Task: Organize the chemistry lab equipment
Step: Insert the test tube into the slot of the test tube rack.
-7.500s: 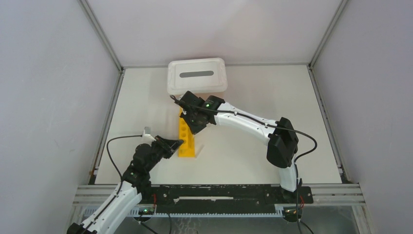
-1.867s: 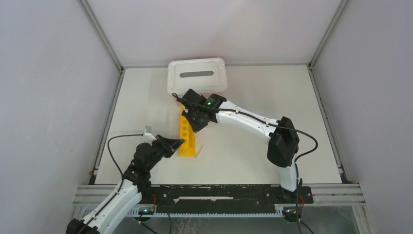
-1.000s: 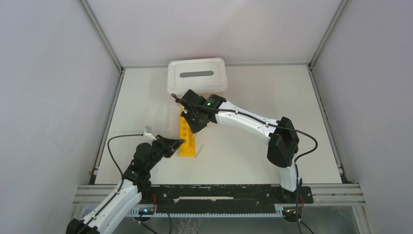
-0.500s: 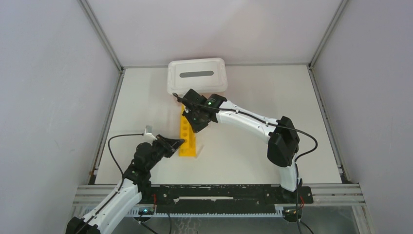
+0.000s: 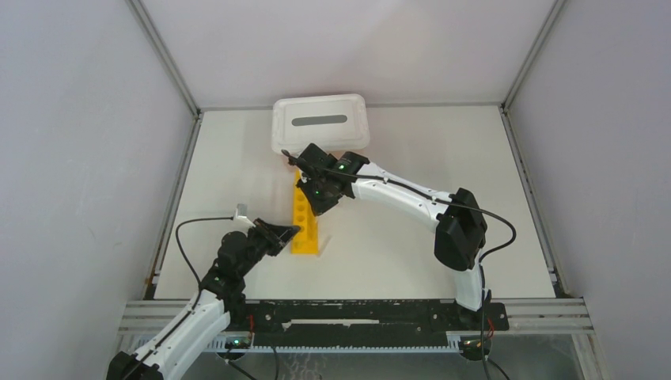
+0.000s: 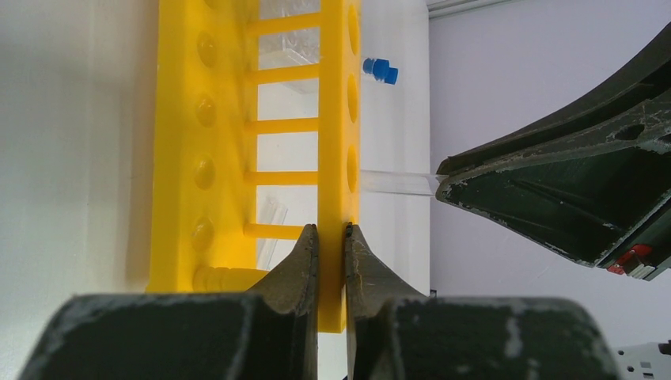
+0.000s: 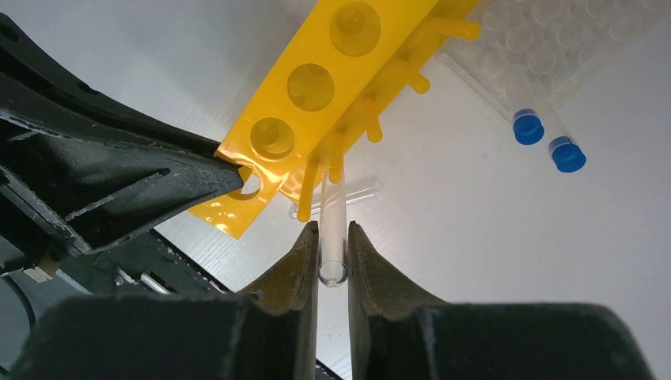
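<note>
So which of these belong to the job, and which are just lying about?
Job: yellow rack, held by left pincer; glass tube in right pincer; blue-capped tubes; clear rack; loose tube.
Lying about: lidded bin.

I counted one yellow rack (image 5: pixel 303 226) on the table (image 5: pixel 411 142). In my right wrist camera I could see three whole round holes in its top and part of a fourth one. I counted one clear rack (image 7: pixel 554 32) with lots of little cups. There were two blue-capped tubes, one (image 7: pixel 527 127) beside the other (image 7: pixel 568 154). There were two clear tubes with no caps: the held tube (image 7: pixel 333 202) and the lying tube (image 7: pixel 360 190). I saw one bin (image 5: pixel 320 123) with a white lid, and the lid had one slot. I had two arms and two hands, the left hand (image 6: pixel 329 231) and the right hand (image 7: pixel 332 231).
</note>
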You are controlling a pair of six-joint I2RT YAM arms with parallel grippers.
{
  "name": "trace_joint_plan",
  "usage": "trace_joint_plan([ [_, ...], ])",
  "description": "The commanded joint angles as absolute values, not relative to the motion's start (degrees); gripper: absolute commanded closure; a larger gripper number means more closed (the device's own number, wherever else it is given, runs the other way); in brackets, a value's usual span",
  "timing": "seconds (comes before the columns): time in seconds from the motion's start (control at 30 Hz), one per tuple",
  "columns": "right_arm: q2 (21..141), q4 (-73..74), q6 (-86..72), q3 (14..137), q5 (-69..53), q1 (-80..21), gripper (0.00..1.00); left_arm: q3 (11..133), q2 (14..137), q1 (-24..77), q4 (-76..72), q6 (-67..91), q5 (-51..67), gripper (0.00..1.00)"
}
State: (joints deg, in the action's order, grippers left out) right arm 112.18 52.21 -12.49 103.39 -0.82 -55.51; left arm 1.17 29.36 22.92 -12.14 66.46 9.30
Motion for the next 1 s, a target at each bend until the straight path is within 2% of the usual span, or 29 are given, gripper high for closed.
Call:
trace_joint_plan([
  [0.0,111.8,50.5,-12.7,104.8,-2.0,-55.3,0.97,-8.7,30.7,23.2,-10.9,63.9,10.3,0.9],
  [0.57,114.1,52.2,-11.9,106.2,-1.0,-55.2,0.92,-8.7,32.8,23.2,-12.7,63.6,10.4,0.9],
  [0.63,114.4,52.5,-11.8,106.7,-0.7,-55.5,0.88,-8.6,33.1,23.3,-12.9,63.6,10.5,0.9],
  [0.83,114.5,52.8,-11.6,107.5,0.0,-55.9,0.57,-8.7,33.3,23.2,-13.1,63.4,10.6,0.9],
  [0.9,114.4,52.9,-11.6,107.7,0.0,-55.8,0.51,-8.7,33.3,23.2,-13.1,63.5,10.5,0.9],
  [0.97,114.3,52.9,-11.6,107.8,0.0,-55.8,0.5,-8.7,33.2,23.2,-13.0,63.5,10.5,0.9],
])
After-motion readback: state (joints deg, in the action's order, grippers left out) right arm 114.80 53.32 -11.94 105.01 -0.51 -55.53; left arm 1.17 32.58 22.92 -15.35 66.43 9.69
